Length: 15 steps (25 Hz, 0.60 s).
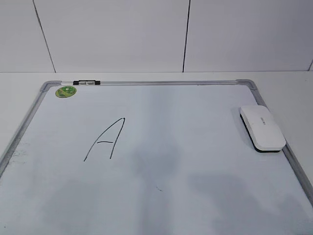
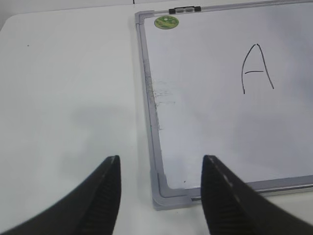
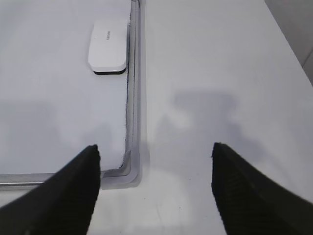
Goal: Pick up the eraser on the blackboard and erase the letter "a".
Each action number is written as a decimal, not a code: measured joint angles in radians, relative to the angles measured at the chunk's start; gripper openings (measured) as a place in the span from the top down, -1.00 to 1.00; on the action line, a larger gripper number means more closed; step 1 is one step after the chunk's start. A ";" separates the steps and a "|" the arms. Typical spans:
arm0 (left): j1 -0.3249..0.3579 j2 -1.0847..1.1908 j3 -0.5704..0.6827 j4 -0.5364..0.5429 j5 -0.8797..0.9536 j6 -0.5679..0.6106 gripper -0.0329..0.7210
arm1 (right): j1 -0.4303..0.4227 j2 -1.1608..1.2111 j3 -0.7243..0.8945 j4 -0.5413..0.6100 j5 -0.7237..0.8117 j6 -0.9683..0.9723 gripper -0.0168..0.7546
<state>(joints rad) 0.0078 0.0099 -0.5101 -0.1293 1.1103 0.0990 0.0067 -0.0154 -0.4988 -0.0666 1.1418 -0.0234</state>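
The blackboard is a white board with a silver frame [image 1: 146, 83], lying flat on the table. The white eraser [image 1: 261, 128] lies on it against the right frame edge, felt side down. It also shows in the right wrist view [image 3: 108, 45]. No small "a" shows; only a tiny dark speck [image 1: 157, 188] lies near the board's middle. My left gripper [image 2: 161, 159] is open and empty above the board's near left corner [image 2: 171, 198]. My right gripper [image 3: 155, 147] is open and empty above the near right corner [image 3: 128, 174], well short of the eraser. Neither gripper shows in the exterior view.
A large capital "A" [image 1: 105, 139] is drawn left of centre, also seen in the left wrist view [image 2: 257, 68]. A green round sticker [image 1: 65, 91] and a black clip [image 1: 86, 82] sit at the far left corner. White table [image 3: 220, 73] surrounds the board; a white wall stands behind.
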 joint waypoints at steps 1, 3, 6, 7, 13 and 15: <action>0.003 0.000 0.000 0.000 0.000 0.000 -0.13 | 0.000 0.000 0.000 0.000 0.000 0.000 -0.44; 0.010 0.000 0.000 0.000 0.000 0.000 -0.13 | 0.000 -0.002 0.000 0.000 0.000 0.000 -0.44; 0.012 0.000 0.000 0.000 0.000 0.000 -0.13 | 0.000 -0.002 0.000 0.000 0.000 0.000 -0.44; 0.012 0.000 0.000 0.000 0.000 0.000 -0.13 | 0.000 -0.002 0.000 0.000 0.000 0.000 -0.44; 0.012 0.000 0.000 0.000 0.000 0.000 -0.08 | 0.000 -0.002 0.000 0.000 0.000 0.000 -0.44; 0.012 0.000 0.000 0.000 0.000 0.000 -0.08 | 0.000 -0.002 0.000 0.000 0.000 0.000 -0.44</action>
<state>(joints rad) 0.0196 0.0099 -0.5101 -0.1293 1.1103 0.0990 0.0067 -0.0170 -0.4988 -0.0666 1.1418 -0.0234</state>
